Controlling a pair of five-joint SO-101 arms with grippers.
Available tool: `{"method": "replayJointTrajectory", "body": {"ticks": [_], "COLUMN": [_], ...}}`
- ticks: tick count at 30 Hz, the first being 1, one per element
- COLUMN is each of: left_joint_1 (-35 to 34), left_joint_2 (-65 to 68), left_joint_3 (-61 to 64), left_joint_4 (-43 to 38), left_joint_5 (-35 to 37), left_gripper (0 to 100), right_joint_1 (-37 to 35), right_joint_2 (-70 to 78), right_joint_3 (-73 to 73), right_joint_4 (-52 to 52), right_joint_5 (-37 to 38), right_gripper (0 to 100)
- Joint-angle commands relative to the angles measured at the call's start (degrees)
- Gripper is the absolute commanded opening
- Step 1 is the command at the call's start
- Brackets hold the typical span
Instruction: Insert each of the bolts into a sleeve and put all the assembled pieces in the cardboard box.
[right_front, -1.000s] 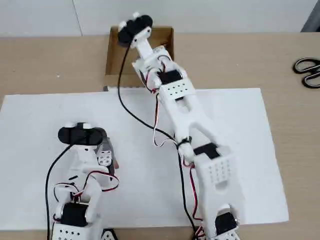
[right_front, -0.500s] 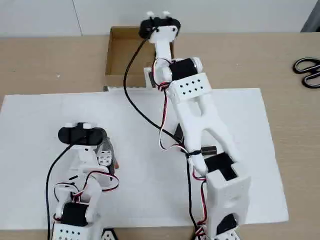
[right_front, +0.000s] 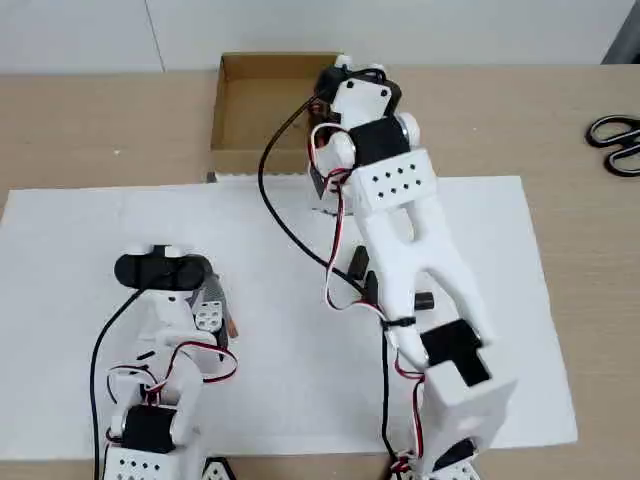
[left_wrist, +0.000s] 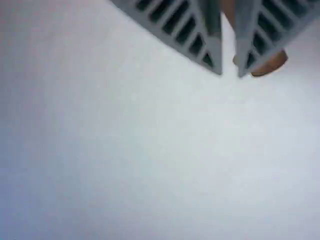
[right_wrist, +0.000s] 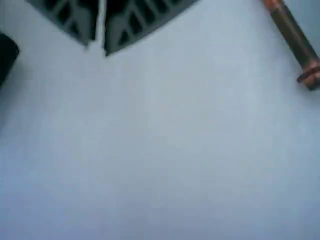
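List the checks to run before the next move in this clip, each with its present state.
1. Right gripper shut and empty over the paper: ok.
2. Loose bolt lying free on the paper, near the right gripper: ok.
3. Left gripper shut on a second bolt: ok; how firm the hold is, cannot tell.
4. Sleeve ready: a dark piece lies by the right arm, partly hidden: cannot tell.
5. Box contents: its right side is covered by the right arm: cannot tell.
6. Scissors off the paper, apart from both arms: ok.
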Motion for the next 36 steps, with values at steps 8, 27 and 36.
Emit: {"method": "replayJointTrajectory", "body": {"ticks": [8,27,36], "left_joint_1": [-0.26,-0.26,-0.35], "left_joint_2": [-0.44,-0.44,-0.44], "left_joint_3": [-0.31,-0.31,-0.31], "left_joint_4": [0.09,0.18,0.18], "left_joint_5": [-0.18,-0.18,-0.18], "left_gripper": [1,1,1], "right_joint_1": [0.92,0.84,0.92], "right_joint_2": [-12.62,-8.75,-2.51], "right_joint_3": [18.99,25.23,24.97], "right_joint_4": [-0.13,-9.45,-13.58], "right_joint_5": [-4.04,-5.63,-5.71], "right_gripper": [0.9,13.7,13.2]}}
